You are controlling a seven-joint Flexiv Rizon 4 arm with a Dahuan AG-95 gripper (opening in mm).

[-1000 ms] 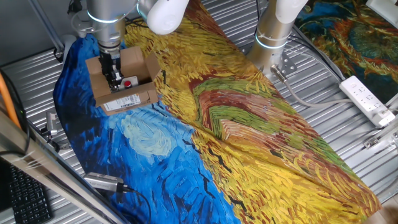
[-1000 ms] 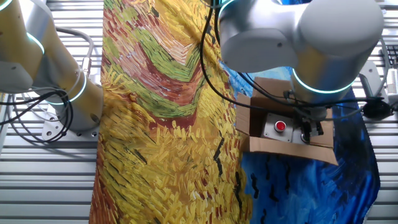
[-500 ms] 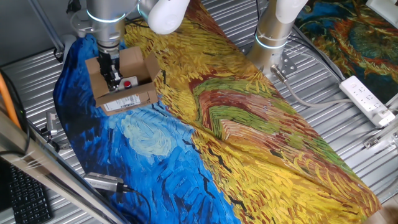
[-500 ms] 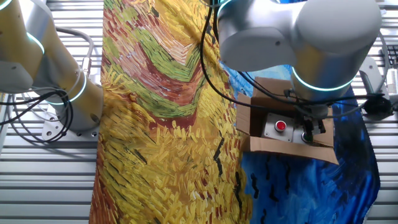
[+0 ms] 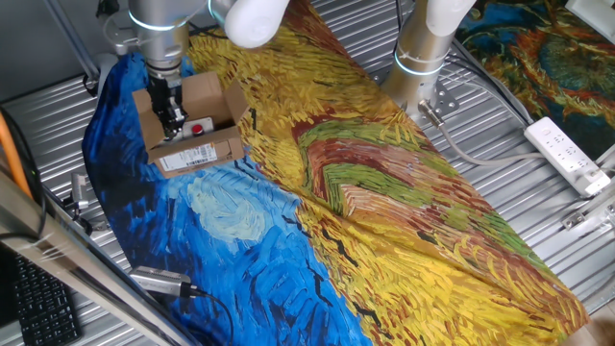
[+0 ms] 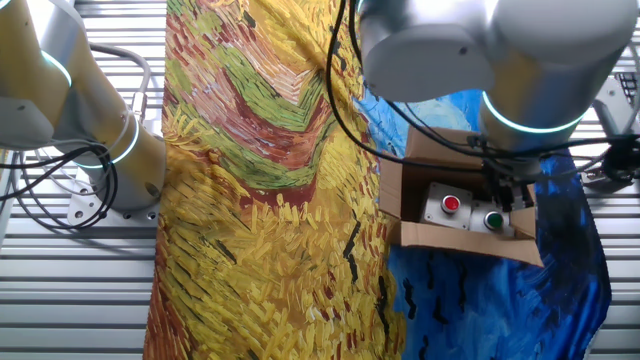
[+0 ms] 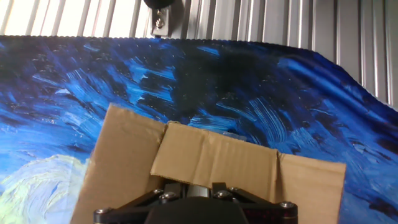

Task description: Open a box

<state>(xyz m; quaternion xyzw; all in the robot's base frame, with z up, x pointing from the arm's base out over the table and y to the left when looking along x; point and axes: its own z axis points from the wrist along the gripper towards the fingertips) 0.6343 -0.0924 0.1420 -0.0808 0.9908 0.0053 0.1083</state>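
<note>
The small brown cardboard box (image 5: 204, 99) sits on the blue part of the cloth with its top flaps spread open and a white barcode label (image 5: 188, 161) on its near side. Inside lies a grey device with a red button (image 6: 451, 203) and a green button (image 6: 493, 219). My gripper (image 5: 172, 122) hangs over the box's left side, fingers close together and holding nothing. In the other fixed view the gripper (image 6: 506, 193) is above the box's (image 6: 420, 234) right part. The hand view shows the box's flaps (image 7: 205, 155) just ahead; the fingertips are hidden.
A painted cloth (image 5: 384, 211) covers the table, blue at the box's end and yellow elsewhere. A second arm's base (image 5: 421, 58) stands at the cloth's far edge. A white power strip (image 5: 567, 152) lies at the right. A small metal tool (image 5: 159, 281) lies at the cloth's near edge.
My gripper has risen a little and shifted toward the box's outer side. The green button, hidden behind the fingers before, now shows. The box has not moved.
</note>
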